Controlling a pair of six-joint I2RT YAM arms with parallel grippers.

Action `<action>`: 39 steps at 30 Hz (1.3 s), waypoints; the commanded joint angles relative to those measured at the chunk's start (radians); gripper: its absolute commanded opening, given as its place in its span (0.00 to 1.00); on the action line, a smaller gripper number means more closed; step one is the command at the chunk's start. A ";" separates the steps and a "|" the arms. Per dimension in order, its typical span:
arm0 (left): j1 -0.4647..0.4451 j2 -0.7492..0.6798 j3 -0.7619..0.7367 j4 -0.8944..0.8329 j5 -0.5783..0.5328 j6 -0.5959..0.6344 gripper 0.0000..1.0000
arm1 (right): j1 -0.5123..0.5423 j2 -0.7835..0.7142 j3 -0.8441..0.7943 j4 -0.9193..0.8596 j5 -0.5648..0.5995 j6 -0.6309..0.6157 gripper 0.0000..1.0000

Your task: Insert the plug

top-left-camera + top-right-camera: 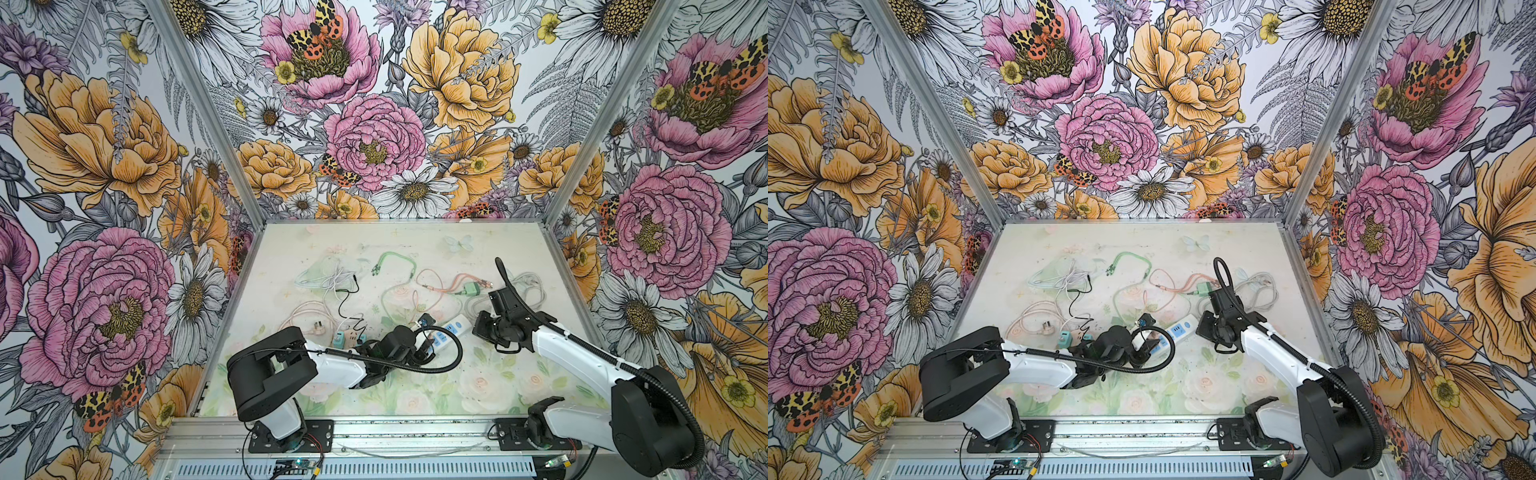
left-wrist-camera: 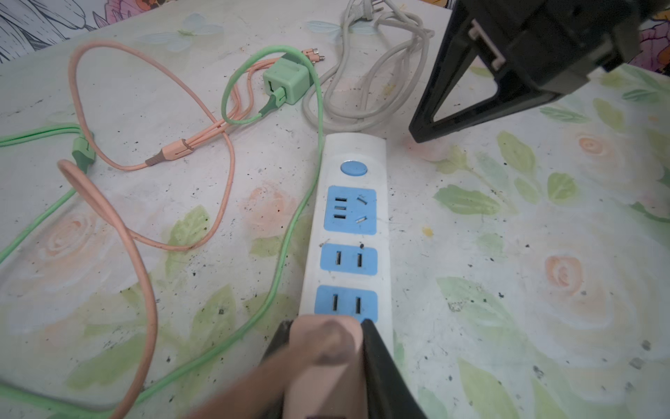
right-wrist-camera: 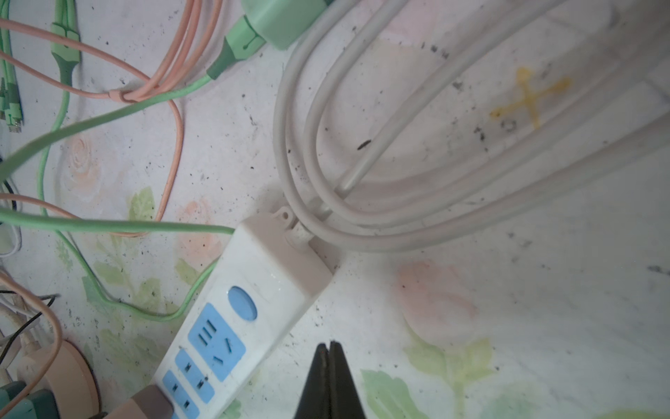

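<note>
- Holding a pink plug point(image 2: 326, 355) by its body, the left gripper point(image 2: 326, 324) is reaching in from the near left, and its black fingers point(image 2: 377, 348) are clamping the plug on both sides.
- The pink plug is sitting over the near end of the white power strip point(image 2: 348, 237), with its front edge right at the nearest blue two-slot socket point(image 2: 346, 303). The plug body is hiding the prongs, so whether they are seated cannot be told.
- The power strip is lying flat on the floral table point(image 2: 507, 254) and running away from the left gripper. A second two-slot socket, a mixed socket panel and a round blue button point(image 2: 354, 169) are following in that order.
- The right gripper point(image 3: 330, 344) is hovering just beside the button end of the strip, on its right and clear of it. Its fingers are pressing together and gripping nothing.
- A grey cord point(image 3: 398, 217) is leaving the strip's far end and coiling in loose loops beyond the right gripper.
- A green cable point(image 3: 108, 225) is running up to the strip's left edge.
- A green charger cube point(image 2: 286, 78) is resting past the strip's far end, with a green connector plugged into it.
- A pink multi-head cable point(image 2: 174, 148) is looping left of the cube.
- Farther back, a green multi-head lead point(image 1: 395, 266) and a white cable bundle point(image 1: 328, 276) are lying apart from the strip.
</note>
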 commanded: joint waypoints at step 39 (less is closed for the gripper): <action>-0.041 0.041 -0.030 -0.387 0.010 -0.083 0.25 | -0.051 -0.058 -0.035 0.048 -0.051 -0.011 0.05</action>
